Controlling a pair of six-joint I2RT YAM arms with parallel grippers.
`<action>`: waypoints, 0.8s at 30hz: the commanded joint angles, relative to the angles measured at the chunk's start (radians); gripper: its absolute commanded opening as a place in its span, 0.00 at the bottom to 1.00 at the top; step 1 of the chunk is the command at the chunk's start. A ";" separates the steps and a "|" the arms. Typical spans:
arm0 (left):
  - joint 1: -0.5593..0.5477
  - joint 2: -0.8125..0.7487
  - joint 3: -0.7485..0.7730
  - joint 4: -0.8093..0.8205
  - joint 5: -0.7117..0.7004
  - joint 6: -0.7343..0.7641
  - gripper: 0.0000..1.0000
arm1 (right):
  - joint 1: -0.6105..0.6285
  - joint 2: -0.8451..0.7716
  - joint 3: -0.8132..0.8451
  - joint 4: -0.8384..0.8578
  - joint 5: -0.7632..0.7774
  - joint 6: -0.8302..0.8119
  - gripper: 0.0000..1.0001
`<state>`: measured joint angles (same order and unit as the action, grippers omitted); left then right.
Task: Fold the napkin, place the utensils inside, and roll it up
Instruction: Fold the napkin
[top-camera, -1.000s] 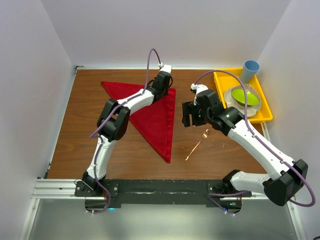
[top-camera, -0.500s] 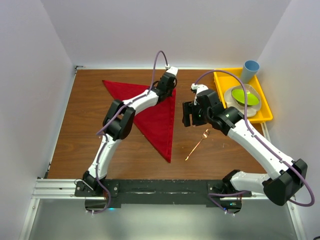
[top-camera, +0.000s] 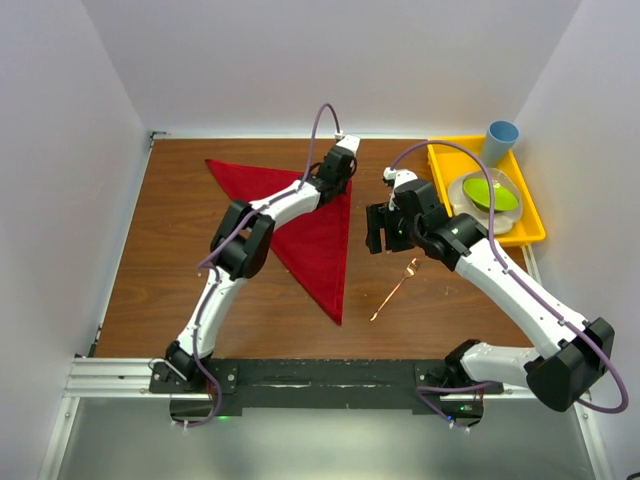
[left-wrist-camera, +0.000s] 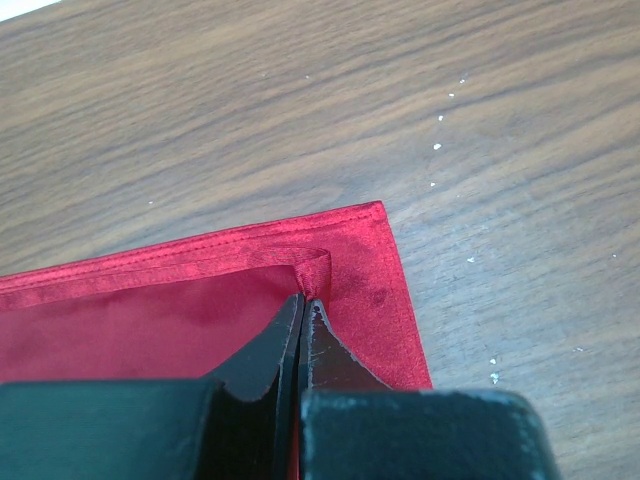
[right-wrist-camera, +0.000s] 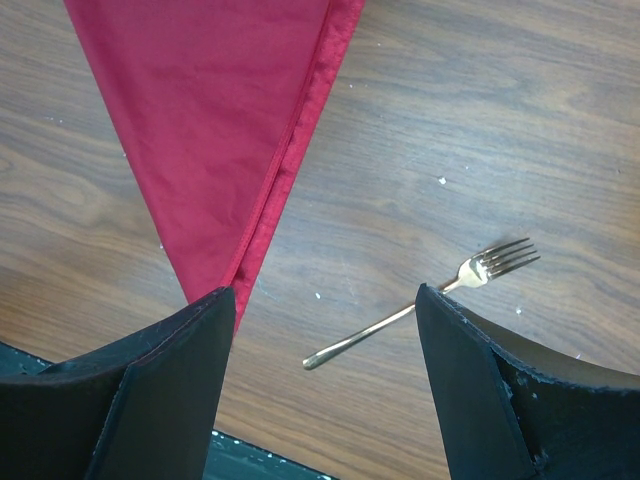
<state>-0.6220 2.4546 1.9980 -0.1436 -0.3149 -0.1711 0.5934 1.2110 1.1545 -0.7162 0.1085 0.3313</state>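
The red napkin (top-camera: 310, 235) lies on the wooden table folded into a triangle, its long point toward the near edge. My left gripper (top-camera: 344, 172) is at the napkin's far right corner. In the left wrist view the jaws are shut (left-wrist-camera: 305, 297), pinching a small fold of the red cloth (left-wrist-camera: 150, 320) just inside its hemmed corner. My right gripper (top-camera: 377, 228) hovers open right of the napkin. A copper fork (top-camera: 394, 291) lies slanted on the bare wood beneath it. In the right wrist view the fork (right-wrist-camera: 385, 323) shows between the wide-apart fingers (right-wrist-camera: 325, 290), beside the napkin's point (right-wrist-camera: 210, 120).
A yellow tray (top-camera: 440, 165) sits at the far right and holds a pale grey plate with a green bowl on it. A blue cup (top-camera: 500, 140) stands at the tray's far end. White walls close in on three sides. A black rail (top-camera: 320, 380) runs along the near edge.
My left gripper has carried the pinched cloth to the right and slightly farther away, out to the napkin's far right corner. The right arm and the fork have not moved.
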 joint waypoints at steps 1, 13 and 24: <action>-0.002 0.017 0.056 0.029 0.010 0.013 0.00 | -0.007 -0.005 -0.007 0.032 -0.016 -0.015 0.77; -0.004 0.037 0.094 0.027 0.014 -0.011 0.00 | -0.012 -0.004 -0.010 0.035 -0.030 -0.015 0.77; -0.005 0.075 0.128 0.015 0.019 -0.001 0.00 | -0.014 -0.002 -0.012 0.040 -0.038 -0.015 0.77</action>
<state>-0.6231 2.5175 2.0850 -0.1471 -0.3012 -0.1726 0.5865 1.2110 1.1492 -0.7101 0.0856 0.3313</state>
